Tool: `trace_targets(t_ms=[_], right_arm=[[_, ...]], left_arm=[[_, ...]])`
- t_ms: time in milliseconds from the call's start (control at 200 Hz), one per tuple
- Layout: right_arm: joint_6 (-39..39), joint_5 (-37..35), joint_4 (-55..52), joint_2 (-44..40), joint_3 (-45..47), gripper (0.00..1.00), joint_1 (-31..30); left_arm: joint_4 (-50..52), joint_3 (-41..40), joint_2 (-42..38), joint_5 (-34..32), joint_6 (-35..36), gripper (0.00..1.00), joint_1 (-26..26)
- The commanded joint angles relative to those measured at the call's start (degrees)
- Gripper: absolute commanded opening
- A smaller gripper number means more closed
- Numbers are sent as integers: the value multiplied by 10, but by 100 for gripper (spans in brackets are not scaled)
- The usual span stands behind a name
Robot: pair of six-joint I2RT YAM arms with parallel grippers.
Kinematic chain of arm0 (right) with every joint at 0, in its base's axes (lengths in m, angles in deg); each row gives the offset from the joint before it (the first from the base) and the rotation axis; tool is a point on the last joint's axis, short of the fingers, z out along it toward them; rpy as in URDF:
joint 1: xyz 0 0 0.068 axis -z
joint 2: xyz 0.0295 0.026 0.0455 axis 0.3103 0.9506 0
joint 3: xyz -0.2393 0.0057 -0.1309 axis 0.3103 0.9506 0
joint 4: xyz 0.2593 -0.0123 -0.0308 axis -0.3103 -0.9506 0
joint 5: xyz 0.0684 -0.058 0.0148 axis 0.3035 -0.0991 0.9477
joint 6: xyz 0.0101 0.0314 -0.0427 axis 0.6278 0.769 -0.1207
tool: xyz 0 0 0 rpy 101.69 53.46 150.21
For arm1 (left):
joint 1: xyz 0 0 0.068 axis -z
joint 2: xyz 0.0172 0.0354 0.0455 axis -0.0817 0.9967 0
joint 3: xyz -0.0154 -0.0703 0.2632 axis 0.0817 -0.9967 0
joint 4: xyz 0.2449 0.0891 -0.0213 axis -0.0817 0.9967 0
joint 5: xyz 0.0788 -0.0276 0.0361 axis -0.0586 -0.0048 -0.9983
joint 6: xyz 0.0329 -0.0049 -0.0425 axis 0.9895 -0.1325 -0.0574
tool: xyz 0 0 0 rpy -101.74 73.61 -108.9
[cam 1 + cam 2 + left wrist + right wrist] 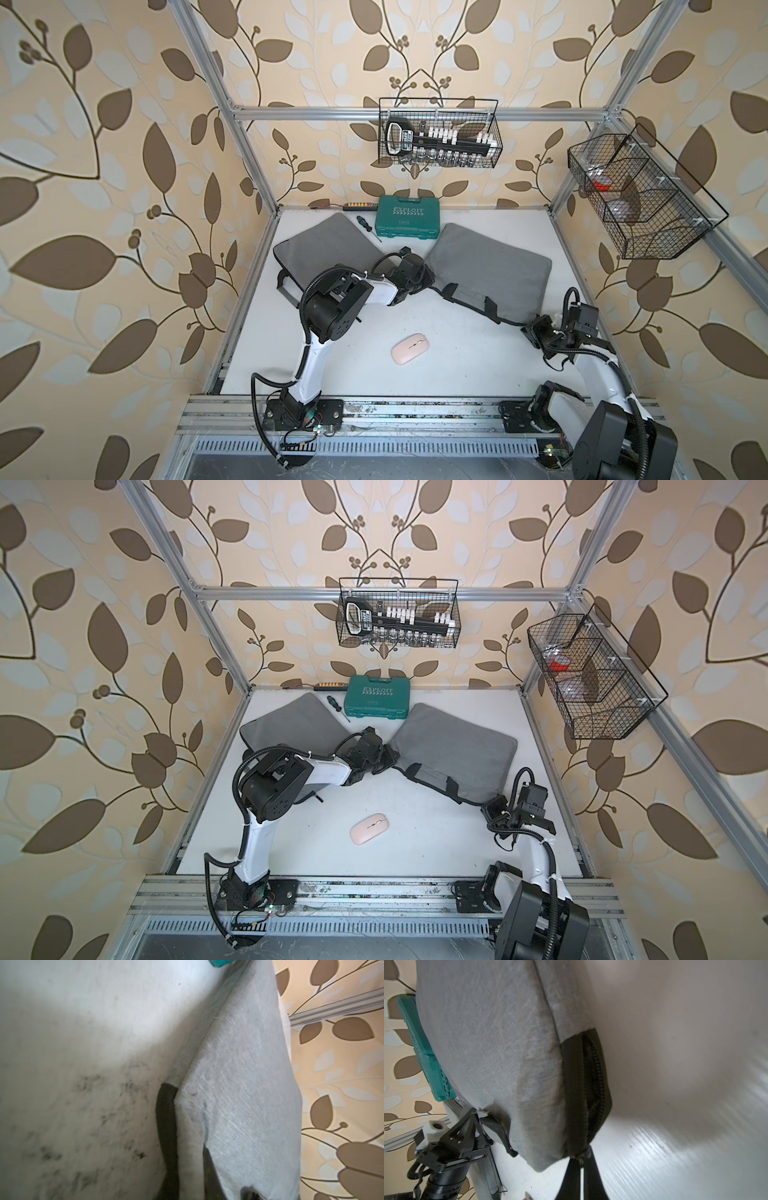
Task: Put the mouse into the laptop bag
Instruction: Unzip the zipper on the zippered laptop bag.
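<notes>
"EXPLOIT", pale capitals, on green tool case [407, 222] lid; chevrons beneath.

On the worktop [457, 332] — laptop bag [328, 245] [494, 266], grey, two; mouse [410, 350], pink, one; tool case [408, 222], green, one; screwdriver [368, 227], one. On the frame: wire basket [496, 133] [665, 232], two. Robot arm [311, 365] [598, 374], two.

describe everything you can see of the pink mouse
The mouse is a pale pink, flat oval with rounded ends, smooth plastic by its look, with a thin dark line along its middle. It lies flat and slantwise on the white table, toward the front middle. Only the table touches it.
</notes>
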Motion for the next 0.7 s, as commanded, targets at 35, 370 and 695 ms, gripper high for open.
trace_targets(t_ms=[35, 370, 695], right_arm=[[46, 27, -24, 18, -10, 0, -35], [200, -14, 61, 51, -24, 0, -241], [161, -137, -46, 28, -58, 0, -170]], left_arm=[[-24, 2, -5, 16, -1, 0, 31], [-87, -83, -61, -32, -18, 0, 93], [-107, -184, -128, -123, -63, 0, 99]])
